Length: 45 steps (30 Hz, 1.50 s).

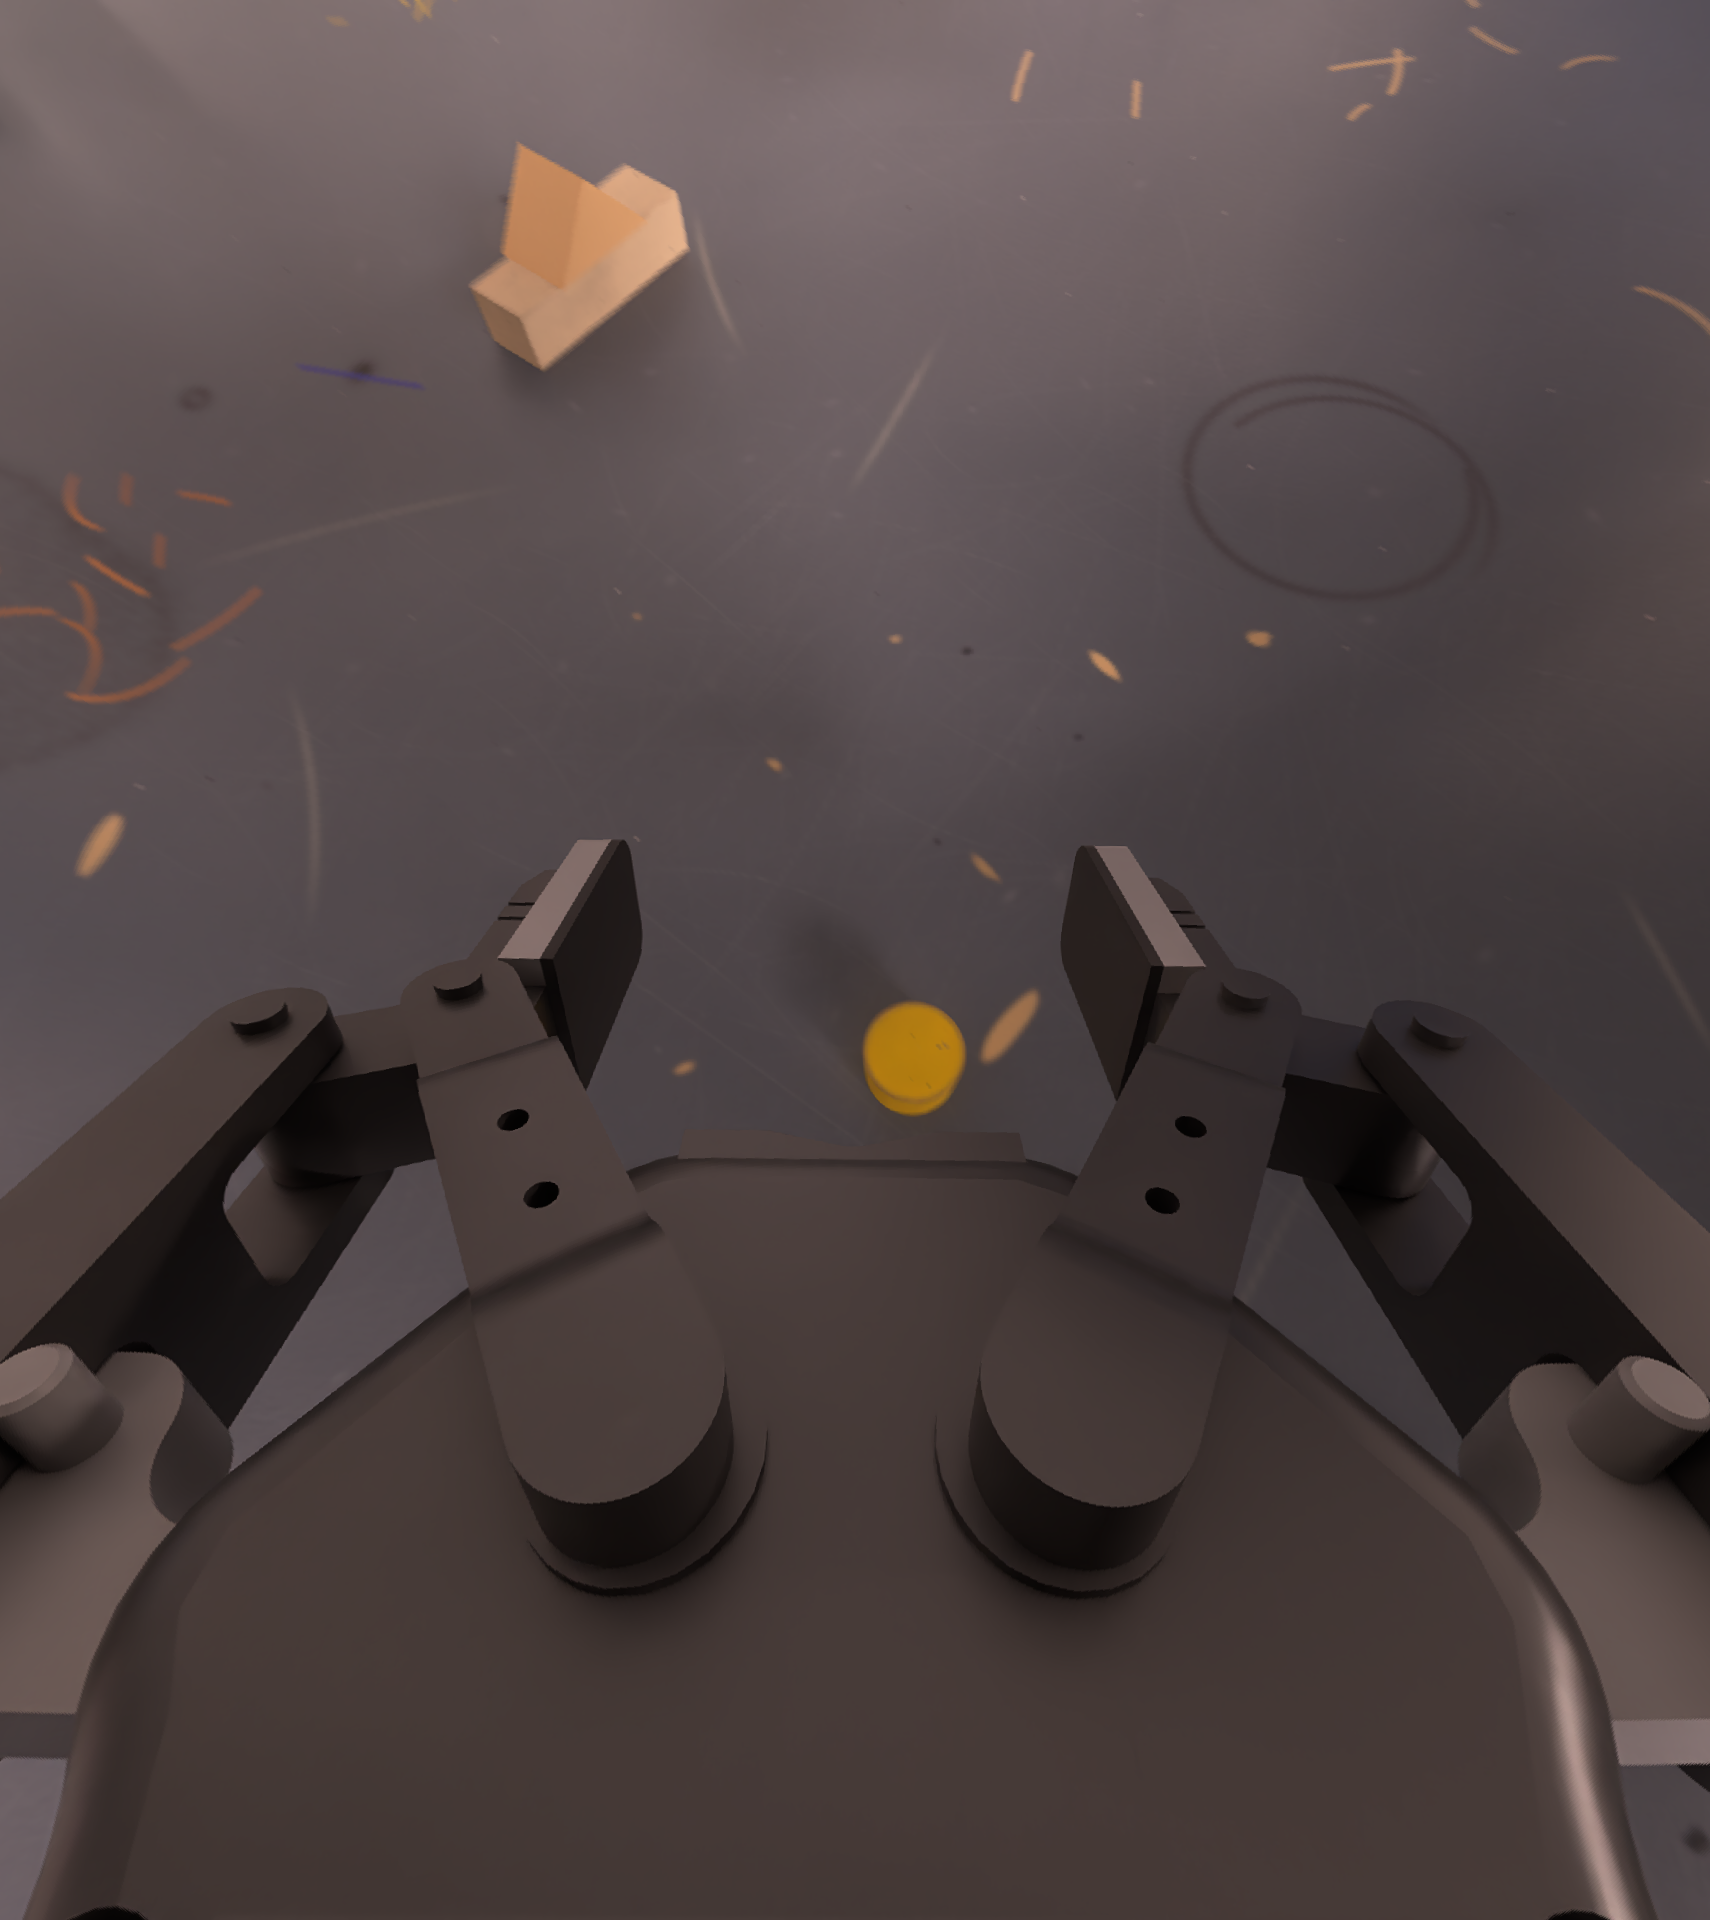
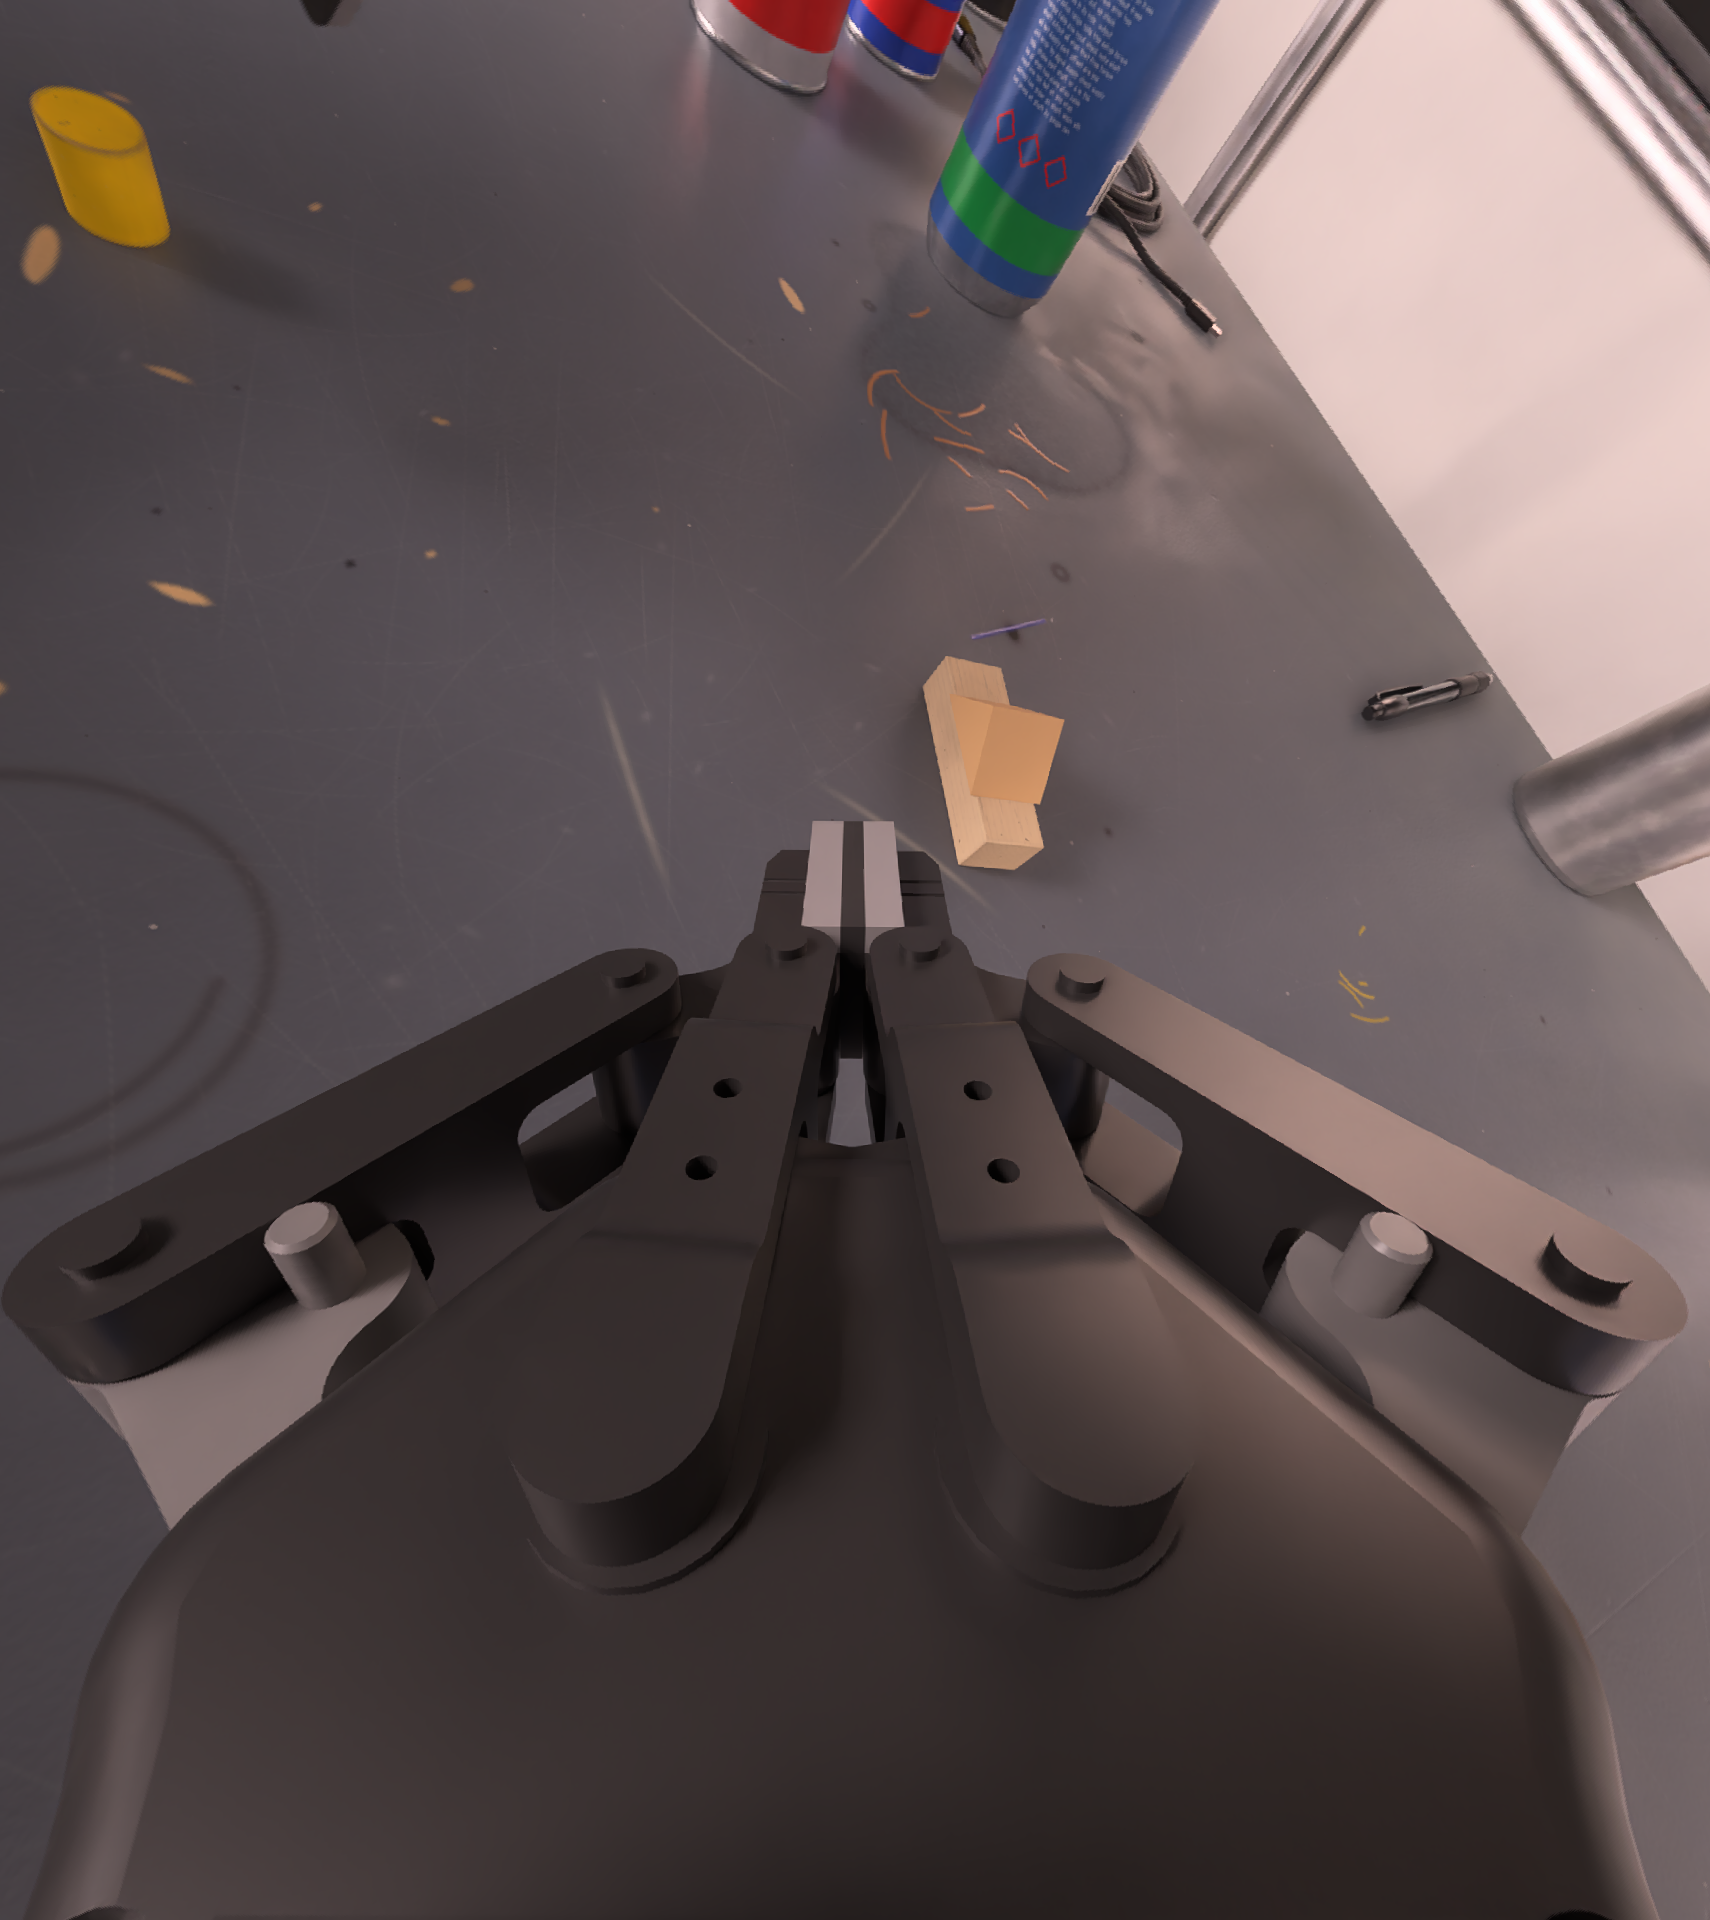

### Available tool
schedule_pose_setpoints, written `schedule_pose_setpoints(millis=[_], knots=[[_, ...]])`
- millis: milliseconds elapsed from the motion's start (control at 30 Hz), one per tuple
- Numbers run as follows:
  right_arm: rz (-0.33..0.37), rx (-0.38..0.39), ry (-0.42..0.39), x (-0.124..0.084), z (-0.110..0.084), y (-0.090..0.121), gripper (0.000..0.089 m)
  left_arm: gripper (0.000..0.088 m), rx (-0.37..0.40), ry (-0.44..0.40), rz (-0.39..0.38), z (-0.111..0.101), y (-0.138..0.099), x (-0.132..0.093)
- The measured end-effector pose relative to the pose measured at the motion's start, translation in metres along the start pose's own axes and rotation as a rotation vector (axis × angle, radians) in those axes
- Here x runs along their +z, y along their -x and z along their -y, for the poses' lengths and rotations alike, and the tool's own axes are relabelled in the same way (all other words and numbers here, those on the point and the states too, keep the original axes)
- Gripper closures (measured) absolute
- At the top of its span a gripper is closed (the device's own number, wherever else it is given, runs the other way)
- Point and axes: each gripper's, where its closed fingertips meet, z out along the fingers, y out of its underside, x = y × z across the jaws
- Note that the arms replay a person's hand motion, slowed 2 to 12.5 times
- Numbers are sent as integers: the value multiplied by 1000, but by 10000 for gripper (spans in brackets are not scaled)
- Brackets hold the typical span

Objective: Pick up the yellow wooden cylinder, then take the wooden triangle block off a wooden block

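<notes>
The yellow wooden cylinder (image 1: 913, 1056) stands upright on the grey table, seen from above between and below my open left gripper (image 1: 851, 935), nearer its right finger. The gripper is high above it and empty. The cylinder also shows at the far upper left of the right wrist view (image 2: 101, 166). The orange wooden triangle block (image 1: 570, 223) rests on a pale long wooden block (image 1: 586, 286) farther off to the upper left. In the right wrist view the triangle block (image 2: 1009, 750) sits on the long block (image 2: 986, 821) just right of my shut, empty right gripper (image 2: 852, 873).
A tall blue and green can (image 2: 1033, 156) and red and blue cans (image 2: 778, 36) stand at the far edge. A black pen (image 2: 1424, 696) lies near the table's right edge, with a cable (image 2: 1157, 260) and metal frame tubes (image 2: 1672, 779) beside it. Wood shavings litter the table (image 2: 415, 623).
</notes>
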Motion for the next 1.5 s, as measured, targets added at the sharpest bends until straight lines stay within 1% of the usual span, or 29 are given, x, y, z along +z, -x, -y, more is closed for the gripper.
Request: schedule_pose_setpoints(millis=[67, 133, 300, 533, 900, 1133, 1200, 1233, 1500], knots=[[0, 0, 1, 0, 0, 0, 893, 176, -21, 6, -43, -7, -6, -2], [1, 0, 2, 0, 0, 0, 893, 198, -34, 17, -69, -14, -8, -4], [3, 0, 7, 1, -1, 1, 893, 262, -30, 35, -91, -26, -10, -6], [3, -4, 14, 3, -3, 1, 893, 363, -6, 15, -117, -29, -12, -2], [-2, 0, 18, 4, -5, -2, 893, 512, 26, 70, -131, -39, -14, 6], [-2, 6, 18, 4, -7, -4, 886, 621, 29, 70, -139, -39, -14, 8], [-2, 8, 18, 5, -8, -4, 883, 670, 30, 67, -139, -38, -14, 8], [-2, 9, 18, 5, -8, -5, 882, 680, 31, 66, -139, -38, -14, 8], [4, 21, 16, 9, -13, -9, 880, 680, 42, 59, -119, -36, -9, 10]])
